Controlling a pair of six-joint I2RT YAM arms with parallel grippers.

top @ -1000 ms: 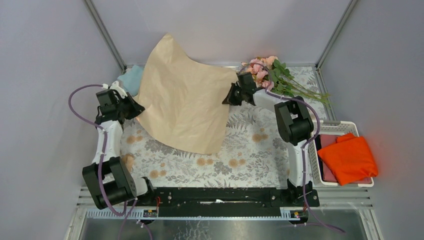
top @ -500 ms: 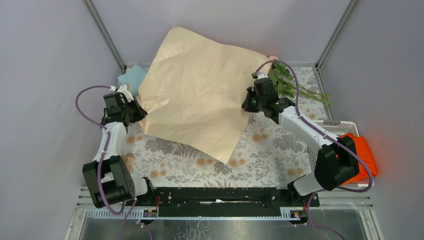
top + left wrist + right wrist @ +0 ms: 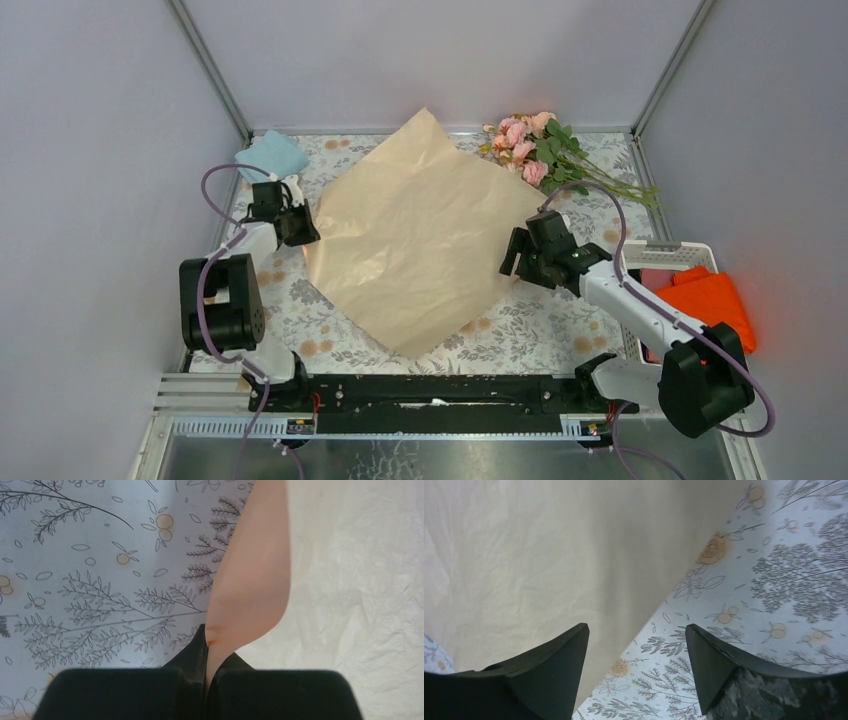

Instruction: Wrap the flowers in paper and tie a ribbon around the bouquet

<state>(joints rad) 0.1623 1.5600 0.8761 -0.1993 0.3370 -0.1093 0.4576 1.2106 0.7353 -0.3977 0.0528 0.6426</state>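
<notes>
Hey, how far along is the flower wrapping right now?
Done: the paper lies spread open on the table. In hand: the left hand is shut on its left corner; the right hand is open beside the right edge, holding nothing. Left: the flowers lie at the far edge, beside the paper, unwrapped; no ribbon is in view.

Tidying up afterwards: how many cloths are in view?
2. A light-blue cloth lies at the far left corner; an orange cloth sits in the basket on the right. Something pinkish under it may be another.
</notes>
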